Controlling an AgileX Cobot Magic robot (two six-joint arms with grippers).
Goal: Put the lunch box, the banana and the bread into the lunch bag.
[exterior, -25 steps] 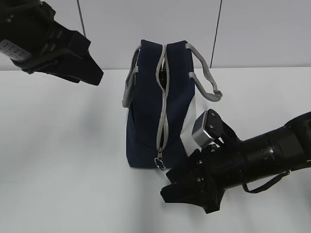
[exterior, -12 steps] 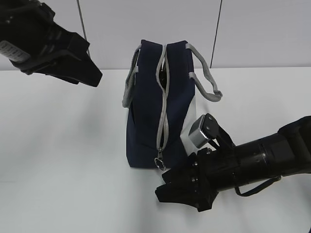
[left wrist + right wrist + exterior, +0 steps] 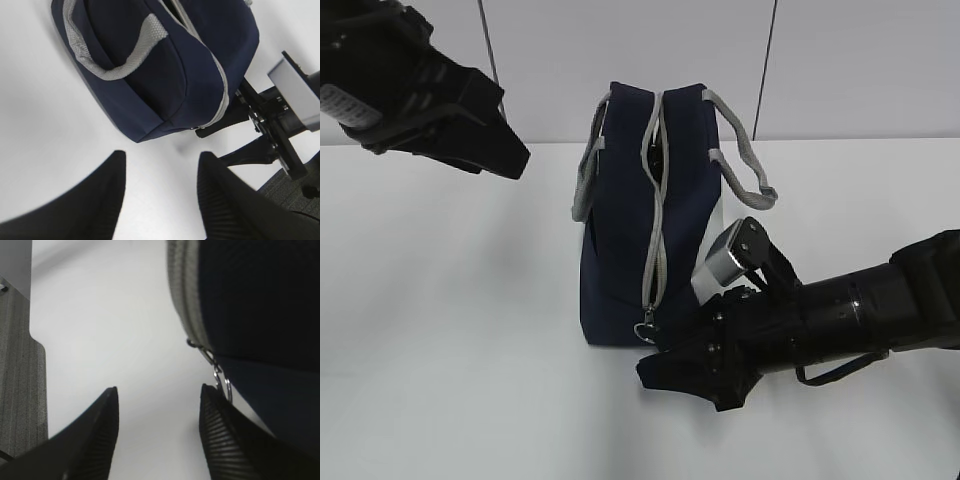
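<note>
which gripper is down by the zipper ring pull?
The right gripper, low at the lunch bag base beside the ring pull; the left gripper hangs high, clear.

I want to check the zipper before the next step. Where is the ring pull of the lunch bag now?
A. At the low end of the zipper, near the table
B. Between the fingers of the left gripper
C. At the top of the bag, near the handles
A: the ring pull hangs at the bottom end of the zipper on the lunch bag, just above the table, with the open right gripper close beside it, not gripping it.
</note>
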